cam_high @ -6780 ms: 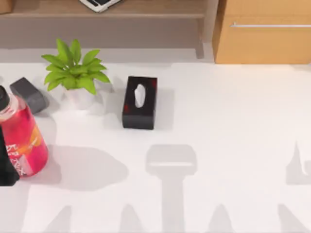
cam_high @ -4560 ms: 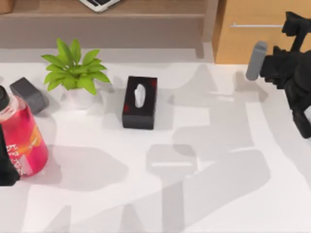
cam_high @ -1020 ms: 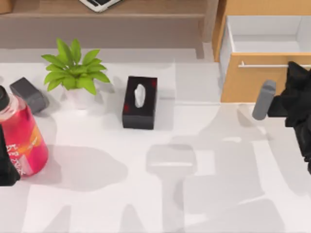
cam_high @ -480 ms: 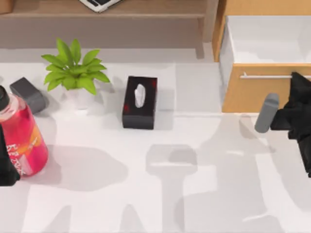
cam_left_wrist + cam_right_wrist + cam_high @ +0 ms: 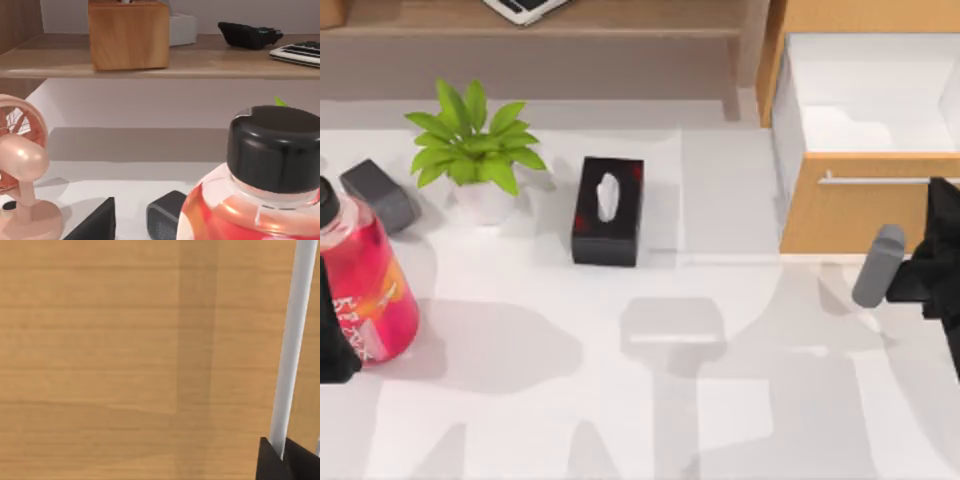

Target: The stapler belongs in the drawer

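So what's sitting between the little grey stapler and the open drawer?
In the top view, going from the stapler toward the drawer: first the potted plant, then the black tissue box, then bare white table.

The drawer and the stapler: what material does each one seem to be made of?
The drawer: front looks like light matte wood, with visible grain in the right wrist view; its handle seems pale metal; interior plain white. The stapler: probably matte dark grey plastic, with rounded edges.
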Tool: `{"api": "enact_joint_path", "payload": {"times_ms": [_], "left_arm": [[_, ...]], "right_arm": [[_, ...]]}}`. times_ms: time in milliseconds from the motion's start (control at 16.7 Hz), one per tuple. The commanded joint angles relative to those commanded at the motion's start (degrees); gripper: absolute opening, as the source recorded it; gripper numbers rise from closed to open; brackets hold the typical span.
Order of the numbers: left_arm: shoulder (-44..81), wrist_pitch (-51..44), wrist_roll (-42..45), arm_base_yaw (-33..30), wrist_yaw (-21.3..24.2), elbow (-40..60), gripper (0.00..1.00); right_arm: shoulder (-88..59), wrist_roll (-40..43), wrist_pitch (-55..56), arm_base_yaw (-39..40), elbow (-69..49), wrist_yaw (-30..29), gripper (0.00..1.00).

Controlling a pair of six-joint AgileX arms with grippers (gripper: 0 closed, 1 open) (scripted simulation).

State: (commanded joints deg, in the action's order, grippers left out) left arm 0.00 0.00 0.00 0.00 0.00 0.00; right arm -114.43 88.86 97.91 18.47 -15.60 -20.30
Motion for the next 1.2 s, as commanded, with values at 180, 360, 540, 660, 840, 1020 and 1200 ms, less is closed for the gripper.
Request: {"api": "enact_joint_path", "payload": {"times_ms": [180, 360, 540, 660, 840, 1020, 1200], "left_arm": [[0.0, 0.0, 0.0, 0.0, 0.0, 0.0, 1.00], [0.0, 0.0, 0.0, 0.0, 0.0, 0.0, 1.00], [0.0, 0.0, 0.0, 0.0, 0.0, 0.0, 1.00], [0.0, 0.0, 0.0, 0.0, 0.0, 0.0, 1.00], [0.0, 0.0, 0.0, 0.0, 0.0, 0.0, 1.00], [0.0, 0.0, 0.0, 0.0, 0.0, 0.0, 1.00], [0.0, 0.0, 0.0, 0.0, 0.0, 0.0, 1.00]], "right_arm": [[0.0, 0.0, 0.0, 0.0, 0.0, 0.0, 0.23], [0.0, 0.0, 0.0, 0.0, 0.0, 0.0, 0.45], [0.0, 0.0, 0.0, 0.0, 0.0, 0.0, 0.68], [0.0, 0.0, 0.0, 0.0, 0.0, 0.0, 0.83], [0.0, 0.0, 0.0, 0.0, 0.0, 0.0, 1.00], [0.0, 0.0, 0.0, 0.0, 0.0, 0.0, 1.00], [0.0, 0.0, 0.0, 0.0, 0.0, 0.0, 1.00]]}}
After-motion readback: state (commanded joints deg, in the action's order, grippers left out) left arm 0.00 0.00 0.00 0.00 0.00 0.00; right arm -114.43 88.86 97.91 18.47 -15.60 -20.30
